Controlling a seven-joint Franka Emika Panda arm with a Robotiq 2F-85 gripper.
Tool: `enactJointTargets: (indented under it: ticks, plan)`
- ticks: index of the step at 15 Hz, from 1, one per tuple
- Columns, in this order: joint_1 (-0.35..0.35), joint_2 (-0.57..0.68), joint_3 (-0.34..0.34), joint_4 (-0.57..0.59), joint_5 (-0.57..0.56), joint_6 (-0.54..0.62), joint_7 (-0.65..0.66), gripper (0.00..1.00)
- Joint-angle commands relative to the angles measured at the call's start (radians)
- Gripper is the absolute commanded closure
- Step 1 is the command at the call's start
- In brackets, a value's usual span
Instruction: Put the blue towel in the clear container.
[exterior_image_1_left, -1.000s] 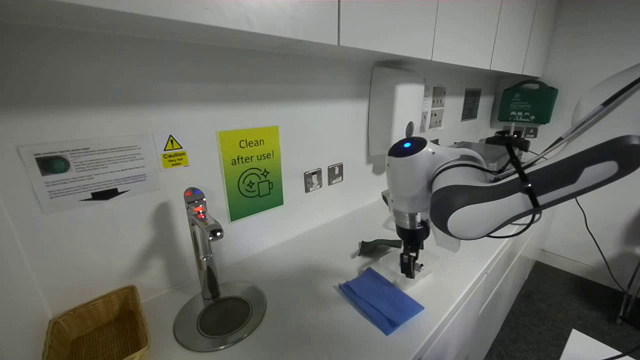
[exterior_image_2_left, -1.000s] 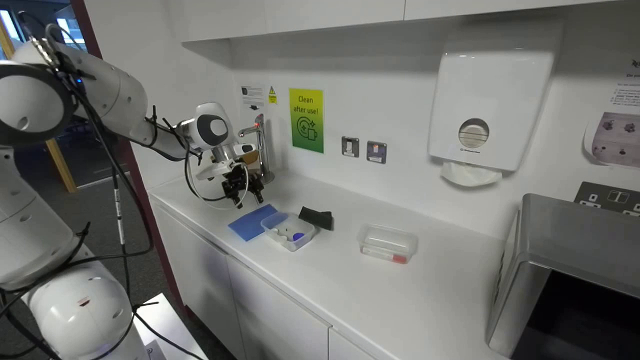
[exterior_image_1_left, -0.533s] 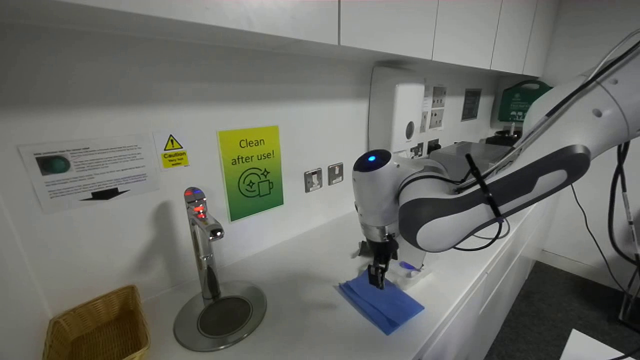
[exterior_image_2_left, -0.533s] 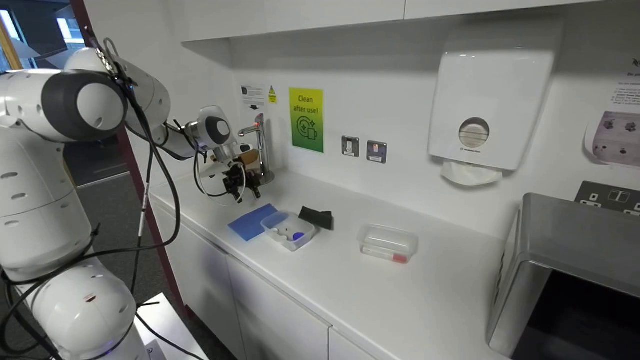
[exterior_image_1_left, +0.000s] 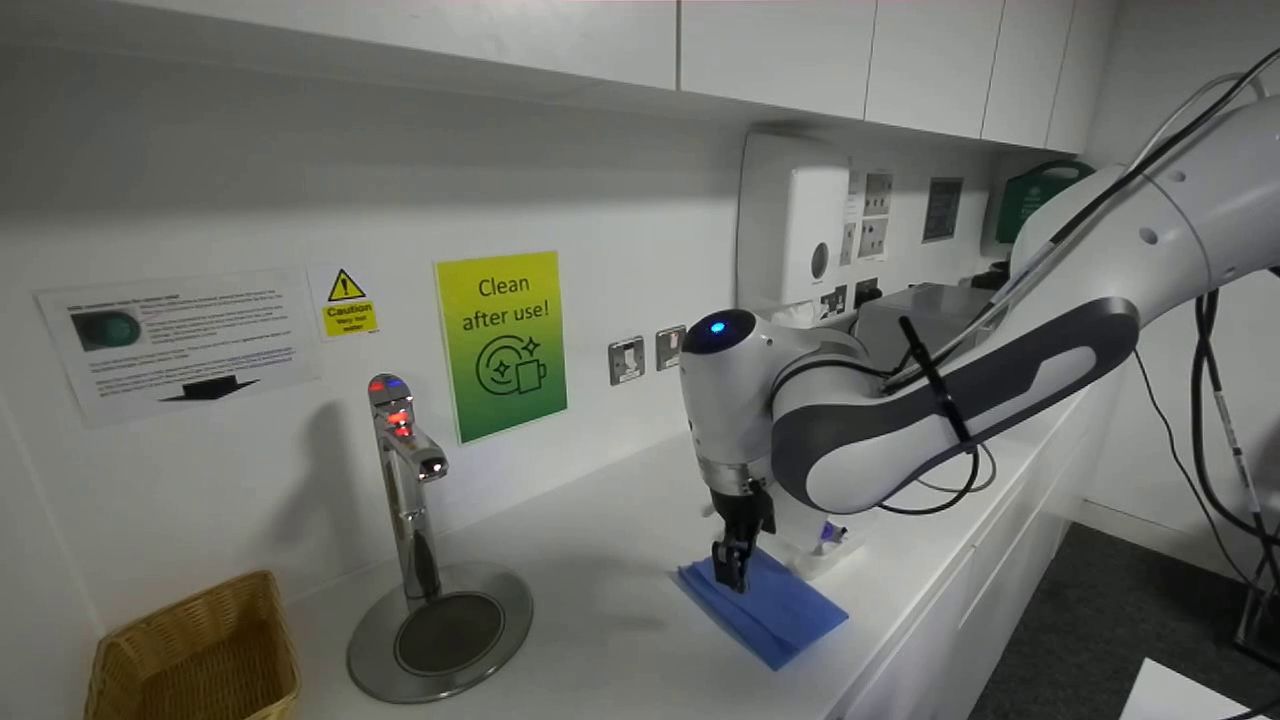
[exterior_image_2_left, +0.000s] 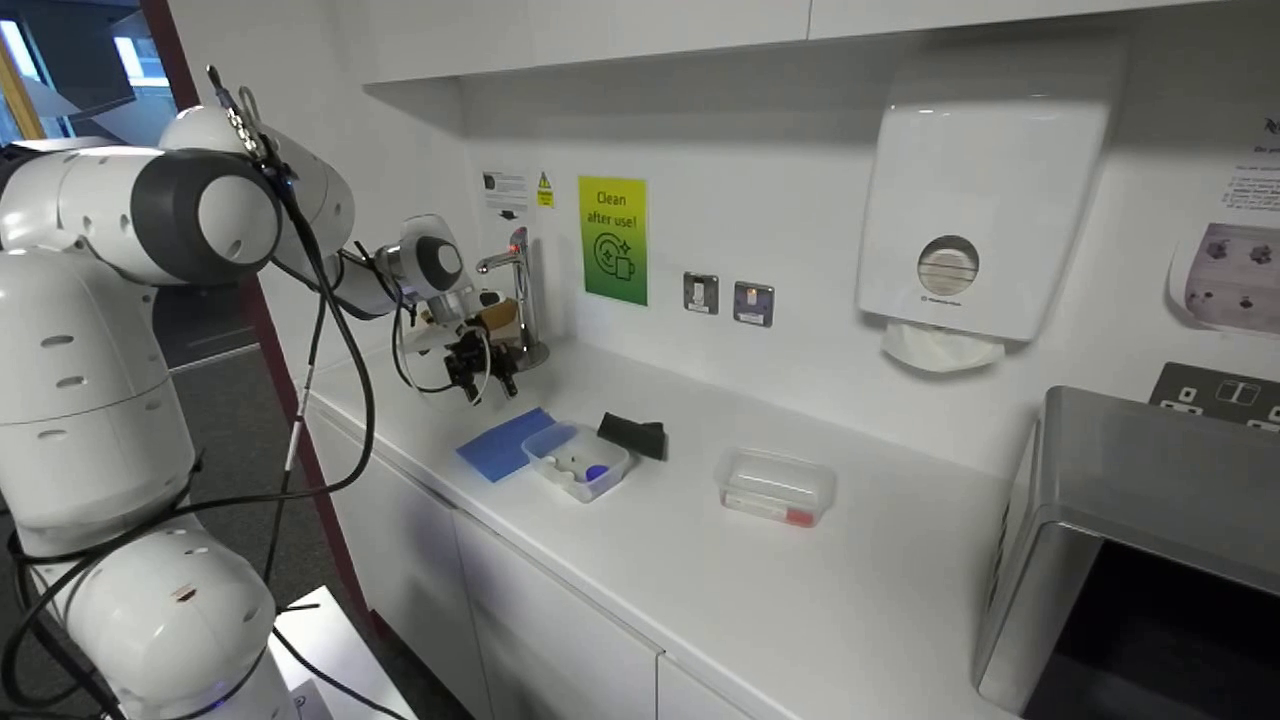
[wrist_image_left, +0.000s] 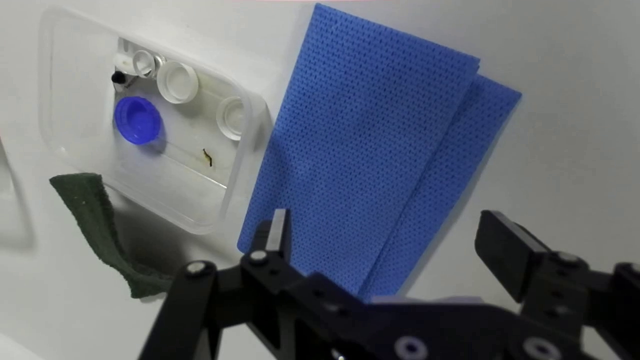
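Currently the blue towel (wrist_image_left: 360, 150) lies folded on the white counter (exterior_image_2_left: 880, 590), just beside a clear container (wrist_image_left: 175, 175) & outside it, its layers offset along one edge. The gripper (wrist_image_left: 382, 220) hangs above the towel, apart from it, jaws wide; in the wrist view one finger (wrist_image_left: 277, 232) shows over the towel, the other past its offset edge w/ bare counter beneath, & the gripper's body hides a bit of its end. The container next to the towel holds a blue cap (wrist_image_left: 137, 120), some white caps (wrist_image_left: 177, 82) & a few small bits (wrist_image_left: 118, 77), too small to ID. A dk green cloth (wrist_image_left: 100, 225) lies near the towel, just beside another side of that container; can't tell if they touch. In an ext. view a second clear container (exterior_image_2_left: 775, 475) w/ a red item (exterior_image_2_left: 798, 518) in it stands well apart from the towel, & a silver box (exterior_image_2_left: 1170, 460) w/ a dark front is farther from the towel, same dir. On the towel's other side a chrome tap (exterior_image_1_left: 405, 490) rises from a round metal base (exterior_image_1_left: 375, 645), w/ a wicker basket (exterior_image_1_left: 190, 655) farther from the towel.
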Motion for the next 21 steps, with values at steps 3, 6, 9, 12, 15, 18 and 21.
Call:
enactJointTargets:
  ticks: [3,6,9,12,15,18,21]
  plan:
    - [0.026,0.000,-0.026,0.003,0.003,-0.003,-0.002,0.00]
    - [0.033,0.024,-0.030,0.018,-0.008,-0.011,-0.005,0.00]
    - [0.048,0.051,-0.036,0.036,-0.034,-0.021,0.015,0.00]
    - [0.056,0.064,-0.045,0.051,-0.066,-0.027,0.014,0.00]
    - [0.064,0.082,-0.059,0.062,-0.097,-0.020,0.005,0.00]
    - [0.066,0.116,-0.070,0.069,-0.108,-0.006,-0.006,0.00]
    - [0.067,0.147,-0.081,0.072,-0.100,0.017,-0.008,0.00]
